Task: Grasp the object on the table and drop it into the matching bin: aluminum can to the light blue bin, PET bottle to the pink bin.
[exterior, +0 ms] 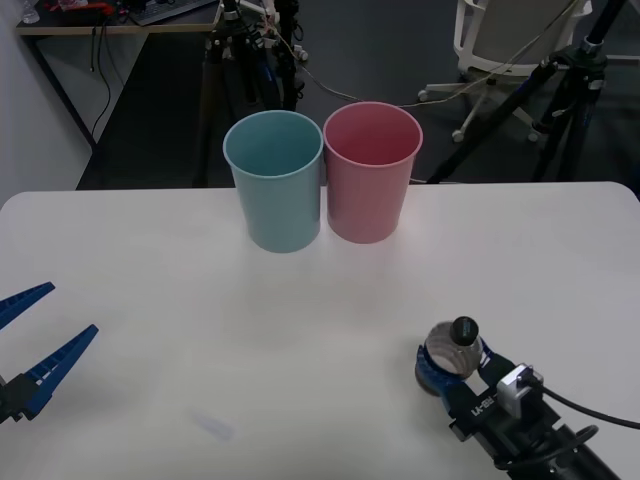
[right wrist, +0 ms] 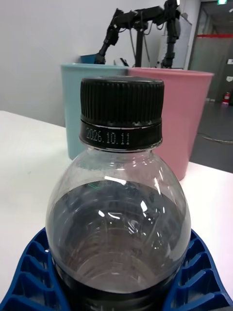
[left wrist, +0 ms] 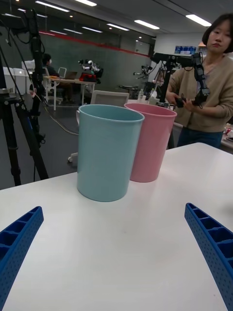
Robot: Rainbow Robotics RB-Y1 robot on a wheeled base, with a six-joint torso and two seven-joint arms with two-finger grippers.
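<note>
A small clear PET bottle (exterior: 452, 348) with a dark cap stands upright near the front right of the white table (exterior: 150, 260). My right gripper (exterior: 447, 368) is shut on its body. In the right wrist view the PET bottle (right wrist: 119, 204) sits between the blue fingers (right wrist: 34, 272), black cap up. The pink bin (exterior: 371, 170) and the light blue bin (exterior: 275, 180) stand side by side at the table's far middle, also the pink bin (right wrist: 187, 112) and light blue bin (right wrist: 80, 97) behind the bottle. My left gripper (exterior: 28, 335) rests open at the front left.
Beyond the table's far edge are black tripods (exterior: 560, 90), a white chair (exterior: 500, 40) and cables on the floor. In the left wrist view the light blue bin (left wrist: 106, 150) and pink bin (left wrist: 148, 141) stand ahead of the open fingers (left wrist: 208, 243).
</note>
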